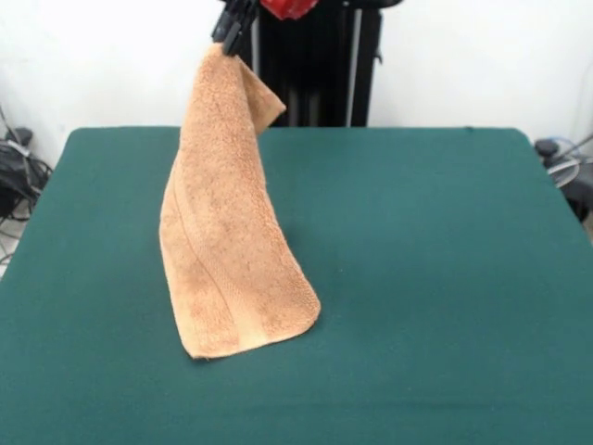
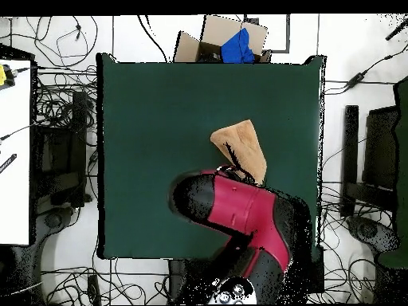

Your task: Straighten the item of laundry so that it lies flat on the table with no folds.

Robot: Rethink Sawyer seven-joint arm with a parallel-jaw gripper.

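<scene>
One orange-tan towel (image 1: 227, 232) hanging folded from the closed gripper (image 1: 233, 35) pinching its top corner, lower hem resting on the green table (image 1: 445, 278).

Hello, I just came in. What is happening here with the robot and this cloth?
The red and black arm is holding an orange-tan towel by one corner, lifted high above the green table. The gripper is closed on the top of the towel. The towel hangs down in a long, folded shape, and only its lower end rests on the table. So it is not flat yet; it must be laid down and spread out.
</scene>
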